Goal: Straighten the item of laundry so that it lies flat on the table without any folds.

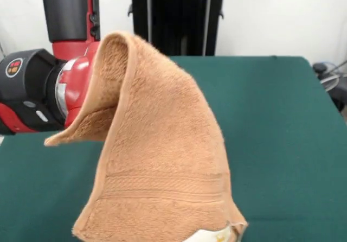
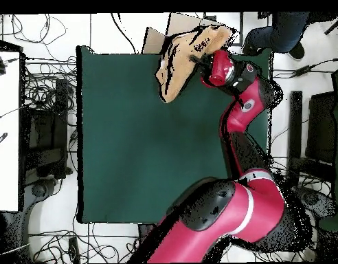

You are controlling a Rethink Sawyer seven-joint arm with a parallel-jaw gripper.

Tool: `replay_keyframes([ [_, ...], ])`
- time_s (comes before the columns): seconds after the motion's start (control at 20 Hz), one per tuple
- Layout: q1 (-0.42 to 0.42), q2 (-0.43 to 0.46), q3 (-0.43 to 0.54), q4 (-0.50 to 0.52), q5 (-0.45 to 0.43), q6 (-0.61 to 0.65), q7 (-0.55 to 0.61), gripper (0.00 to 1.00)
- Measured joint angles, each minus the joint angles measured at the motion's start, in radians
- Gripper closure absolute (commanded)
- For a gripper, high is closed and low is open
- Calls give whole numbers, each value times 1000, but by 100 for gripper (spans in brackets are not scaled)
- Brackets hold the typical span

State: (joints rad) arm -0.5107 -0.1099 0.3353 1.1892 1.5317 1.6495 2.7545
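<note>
One arm, red and black, at left in the front view, reaching in sideways with the wrist about level. Wears the towel draped over its end like a hood, lifted well above the table. Hides the claw under the cloth here. In the overhead view, only a dark bit of the claw between wrist and towel; cannot tell whether open or clamped on cloth. Peaks at the arm's end, then falls away toward the right and down, long axis near upright, folded on itself, white tag at the bottom hem. From above, sits at the table's far edge from the base, partly past it. Probably needs bringing back over the green top before lowering.
</note>
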Motion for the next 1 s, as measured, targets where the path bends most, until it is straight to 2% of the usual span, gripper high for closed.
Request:
replay_keyframes([
  [0.15, 7, -4, 1, -4, -26, 0, 5, 100],
  [0.3, 29, -8, -14, -8, -98, -10, 6, 100],
  [0.55, 128, -51, -145, 11, -325, -243, -13, 100],
  [0.65, 170, -87, -187, 41, -464, -462, -35, 100],
  [0.8, 234, -165, -219, 116, -914, -1138, -64, 100],
  [0.9, 242, -184, -219, 154, -1145, -1494, -64, 100],
  [1.0, 236, -188, -217, 177, -1278, -1701, -64, 100],
])
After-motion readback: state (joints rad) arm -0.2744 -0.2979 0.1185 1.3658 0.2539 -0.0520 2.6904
